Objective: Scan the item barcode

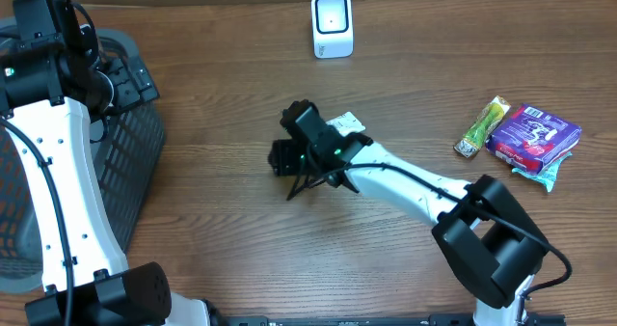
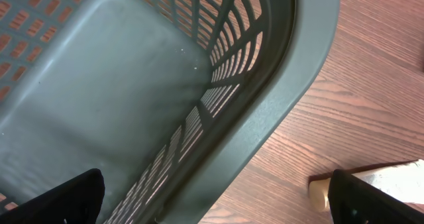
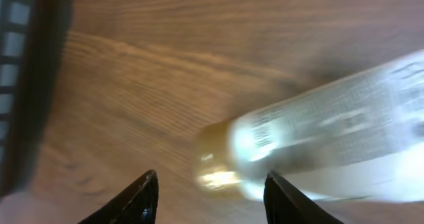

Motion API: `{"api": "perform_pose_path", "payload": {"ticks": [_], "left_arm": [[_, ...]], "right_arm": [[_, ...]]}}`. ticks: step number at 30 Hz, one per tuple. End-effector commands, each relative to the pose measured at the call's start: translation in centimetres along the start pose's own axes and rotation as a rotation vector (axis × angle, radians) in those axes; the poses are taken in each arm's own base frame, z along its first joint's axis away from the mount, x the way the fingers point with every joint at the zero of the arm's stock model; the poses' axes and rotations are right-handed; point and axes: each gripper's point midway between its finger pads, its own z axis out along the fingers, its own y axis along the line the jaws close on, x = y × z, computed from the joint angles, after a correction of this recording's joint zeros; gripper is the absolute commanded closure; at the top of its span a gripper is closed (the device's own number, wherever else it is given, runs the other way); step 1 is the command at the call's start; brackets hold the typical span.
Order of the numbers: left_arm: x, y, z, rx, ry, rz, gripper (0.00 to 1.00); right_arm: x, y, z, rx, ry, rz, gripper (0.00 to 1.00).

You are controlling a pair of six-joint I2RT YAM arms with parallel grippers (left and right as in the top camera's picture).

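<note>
The right gripper (image 3: pixel 209 187) is low over the wooden table (image 1: pixel 212 95), near the middle of it. Its two fingers are apart and nothing is clamped between them; in the right wrist view the yellowish end of a clear bottle shows in the gap. The clear bottle (image 3: pixel 318 128) lies on its side on the table. It has a white printed label, but the view is blurred and I cannot read the label. The yellowish end of the bottle is just ahead of the fingertips, about in line with the gap, and its body runs away to the right of the right finger. I cannot tell if a finger touches it. From overhead, most of the bottle is hidden under the right wrist, and only a white corner of it shows beside the arm.

The barcode scanner (image 1: pixel 333 24) stands upright at the far edge of the table, well apart from the bottle and the gripper.

The left gripper (image 2: pixel 217 187) hangs over the grey basket (image 2: pixel 291 65) at the left side of the table, with its fingers wide apart and holding nothing.

At the right side of the table lie a purple packet (image 1: pixel 533 133) and, just beside it, a green and yellow bar (image 1: pixel 480 126).
</note>
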Motion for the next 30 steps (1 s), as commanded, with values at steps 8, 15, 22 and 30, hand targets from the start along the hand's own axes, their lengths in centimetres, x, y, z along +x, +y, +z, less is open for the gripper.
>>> {"api": "perform_pose_path", "payload": {"ticks": [8, 15, 22, 30], "left_arm": [[-0.2, 0.1, -0.1, 0.004, -0.005, -0.014, 0.01], [-0.2, 0.1, -0.1, 0.004, -0.005, -0.014, 0.01], [-0.2, 0.1, -0.1, 0.004, -0.005, -0.014, 0.01], [-0.2, 0.1, -0.1, 0.004, -0.005, -0.014, 0.0]], "right_arm": [[-10.7, -9.7, -2.7, 0.131, -0.166, -0.309, 0.39], [-9.6, -10.3, 0.9, 0.095, -0.132, -0.325, 0.31], [-4.4, -12.4, 1.1, 0.154, 0.077, -0.198, 0.3], [2.0, -12.7, -3.1, 0.216, 0.429, -0.067, 0.3]]}}
